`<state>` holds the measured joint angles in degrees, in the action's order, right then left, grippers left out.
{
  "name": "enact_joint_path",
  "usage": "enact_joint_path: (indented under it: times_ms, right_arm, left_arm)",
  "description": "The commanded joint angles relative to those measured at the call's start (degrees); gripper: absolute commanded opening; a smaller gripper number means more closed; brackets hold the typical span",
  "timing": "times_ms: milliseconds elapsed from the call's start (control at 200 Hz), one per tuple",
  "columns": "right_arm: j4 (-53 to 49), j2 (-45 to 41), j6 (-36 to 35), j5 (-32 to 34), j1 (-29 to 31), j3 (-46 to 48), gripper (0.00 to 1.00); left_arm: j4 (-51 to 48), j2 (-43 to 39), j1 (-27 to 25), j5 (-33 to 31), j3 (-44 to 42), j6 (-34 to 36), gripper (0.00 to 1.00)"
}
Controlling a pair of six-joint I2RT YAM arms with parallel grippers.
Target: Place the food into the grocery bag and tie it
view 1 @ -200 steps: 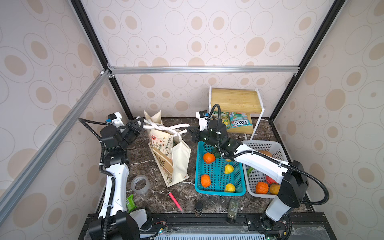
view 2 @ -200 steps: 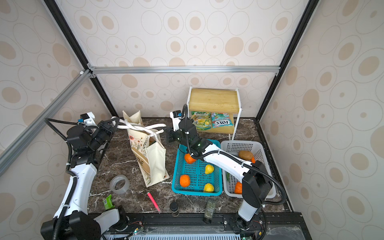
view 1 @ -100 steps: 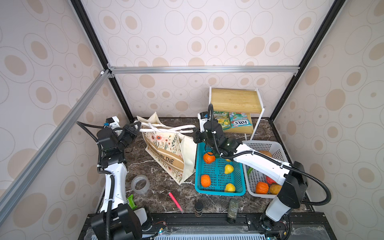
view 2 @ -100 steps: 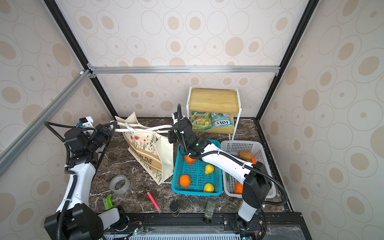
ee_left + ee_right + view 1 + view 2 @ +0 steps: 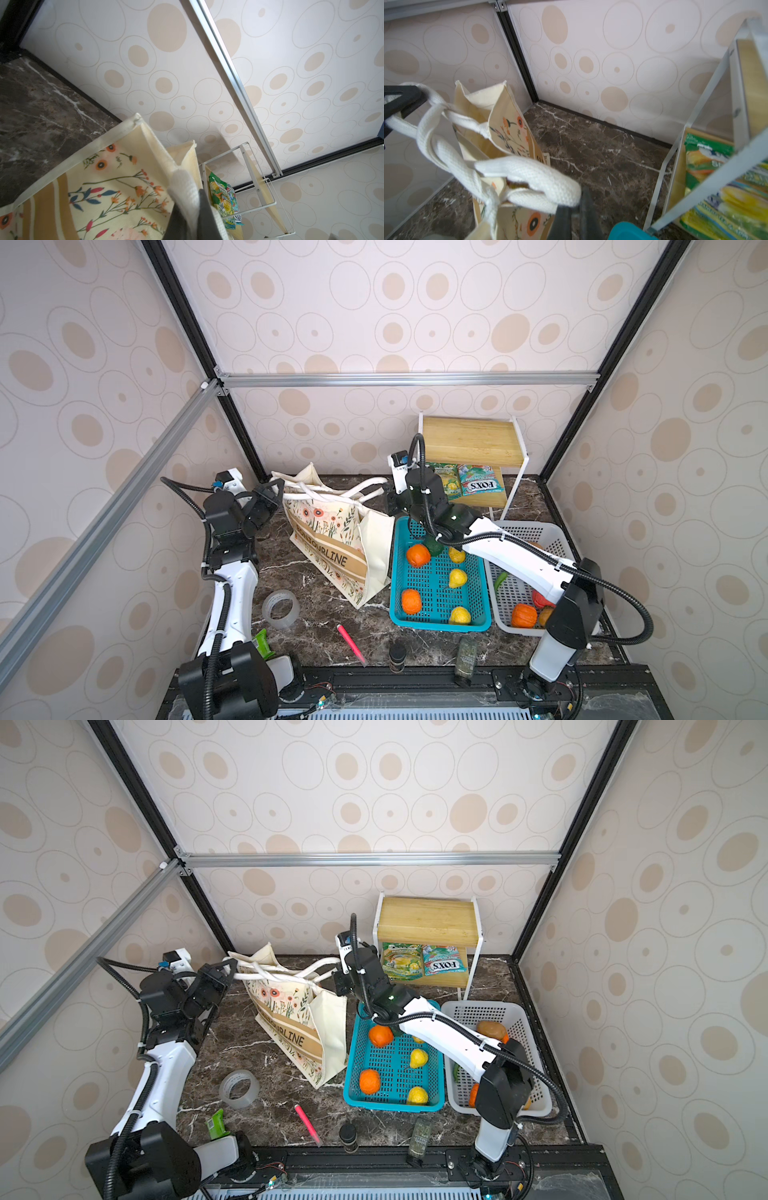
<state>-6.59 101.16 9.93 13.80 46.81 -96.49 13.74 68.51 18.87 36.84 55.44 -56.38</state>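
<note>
1. The grocery bag (image 5: 332,547) stands left of centre on the dark marble table (image 5: 316,626), leaning toward the near right, with its flowered face and tan band turned to the top views
2. Its white handles (image 5: 332,488) are drawn out sideways above the bag's mouth; in the right wrist view the straps cross and loop around one another
3. The left gripper (image 5: 277,489) is at the left end of the handles, its jaws pinched narrow on a strap; the left wrist view shows white webbing between its dark fingers (image 5: 204,216)
4. The right gripper (image 5: 385,494) is at the right end, just beyond the turquoise basket (image 5: 436,625), its jaws also pinched narrow on a strap
5. Two oranges (image 5: 417,555) and yellow citrus (image 5: 457,577) lie in the turquoise basket, right of the bag
6. Candy packets (image 5: 478,485) sit on the lower shelf of the wooden rack (image 5: 469,439), far right
7. What is inside the bag cannot be made out
</note>
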Motion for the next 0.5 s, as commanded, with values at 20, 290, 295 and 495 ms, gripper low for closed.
enact_joint_path:
  times_ms: [20,290,295,495]
  right_arm:
    - [-7.6,7.3,-4.3,4.6,-1.5,-13.5,0.00]
    - [-16.0,14.9,-2.9,16.3,-2.0,-23.8,0.00]
    - [-16.1,14.9,-2.8,16.4,-2.1,-23.7,0.00]
    - [-15.7,11.6,-0.1,19.4,-4.7,-14.1,0.00]
  left_arm:
    - [2.8,3.0,0.0,-7.4,9.7,1.9,0.00]
    - [0.7,7.3,0.9,-6.3,13.5,3.0,0.00]
    - [0.7,7.1,1.0,-6.4,13.1,3.1,0.00]
    - [3.9,4.0,4.6,-9.5,0.7,4.3,0.00]
